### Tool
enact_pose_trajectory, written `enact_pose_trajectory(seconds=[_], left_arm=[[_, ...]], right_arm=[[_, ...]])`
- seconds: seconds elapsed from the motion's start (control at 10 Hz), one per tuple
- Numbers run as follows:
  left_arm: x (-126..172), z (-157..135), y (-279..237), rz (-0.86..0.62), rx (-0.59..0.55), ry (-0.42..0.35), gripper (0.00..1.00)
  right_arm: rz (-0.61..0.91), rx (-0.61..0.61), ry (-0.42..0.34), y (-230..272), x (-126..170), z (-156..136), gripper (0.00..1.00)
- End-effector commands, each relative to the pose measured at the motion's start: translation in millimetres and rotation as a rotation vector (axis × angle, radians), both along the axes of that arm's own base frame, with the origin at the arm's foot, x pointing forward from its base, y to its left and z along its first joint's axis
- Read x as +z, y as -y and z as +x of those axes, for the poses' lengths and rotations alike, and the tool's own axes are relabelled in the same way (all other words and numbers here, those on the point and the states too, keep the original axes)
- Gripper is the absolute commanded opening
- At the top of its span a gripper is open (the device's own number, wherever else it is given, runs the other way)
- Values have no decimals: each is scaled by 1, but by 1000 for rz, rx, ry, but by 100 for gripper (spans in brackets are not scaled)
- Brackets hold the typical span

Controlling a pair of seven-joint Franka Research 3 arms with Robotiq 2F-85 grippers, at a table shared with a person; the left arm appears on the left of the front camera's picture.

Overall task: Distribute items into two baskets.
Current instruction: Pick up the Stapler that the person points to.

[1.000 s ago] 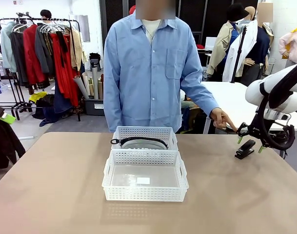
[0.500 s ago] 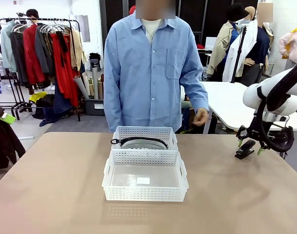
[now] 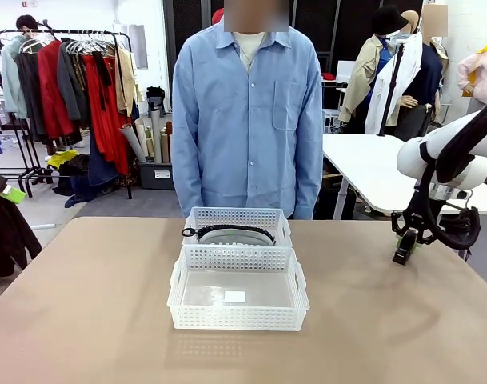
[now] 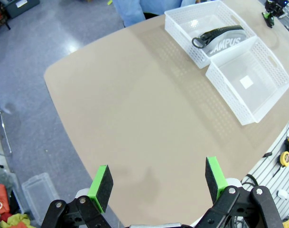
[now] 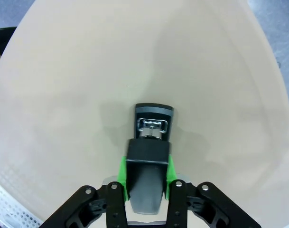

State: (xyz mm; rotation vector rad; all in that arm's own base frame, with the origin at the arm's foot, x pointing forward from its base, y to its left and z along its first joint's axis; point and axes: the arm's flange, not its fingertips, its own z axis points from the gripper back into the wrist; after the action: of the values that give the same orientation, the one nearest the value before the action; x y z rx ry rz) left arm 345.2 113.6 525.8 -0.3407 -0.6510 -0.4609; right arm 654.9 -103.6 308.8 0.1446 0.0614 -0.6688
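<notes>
From my left wrist camera, the left gripper (image 4: 156, 183) hangs high over the bare tan table (image 4: 149, 118) with its green pads spread wide and nothing between them. In the front view, the near white basket (image 3: 237, 317) sits mid-table at 12 o'clock, empty apart from a small white label on its floor. The far basket (image 3: 237, 214) touches its back edge and holds the grey CAMPUS pouch (image 3: 237, 234), black strap on top. Out at 3 o'clock, near the table's right edge, the right gripper (image 3: 405, 244) points down, its jaws pinching the black stapler (image 5: 153, 124) by the sides at table level. Beyond the baskets a person (image 3: 247, 120) in a blue shirt stands at the far edge
</notes>
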Motion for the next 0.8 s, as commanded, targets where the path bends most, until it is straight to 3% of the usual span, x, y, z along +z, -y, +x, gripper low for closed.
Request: enact_pose_trajectory(seconds=[0.0,0.4,0.7], left_arm=[[-1,-1,0,-2,-9,3,100],[-1,-1,0,-2,-9,3,100],[-1,-1,0,-2,-9,3,100]], right_arm=[[-22,-24,-26,-6,1,0,27],[-44,-24,-39,-4,4,2,27],[-34,60,-47,-6,14,0,27]])
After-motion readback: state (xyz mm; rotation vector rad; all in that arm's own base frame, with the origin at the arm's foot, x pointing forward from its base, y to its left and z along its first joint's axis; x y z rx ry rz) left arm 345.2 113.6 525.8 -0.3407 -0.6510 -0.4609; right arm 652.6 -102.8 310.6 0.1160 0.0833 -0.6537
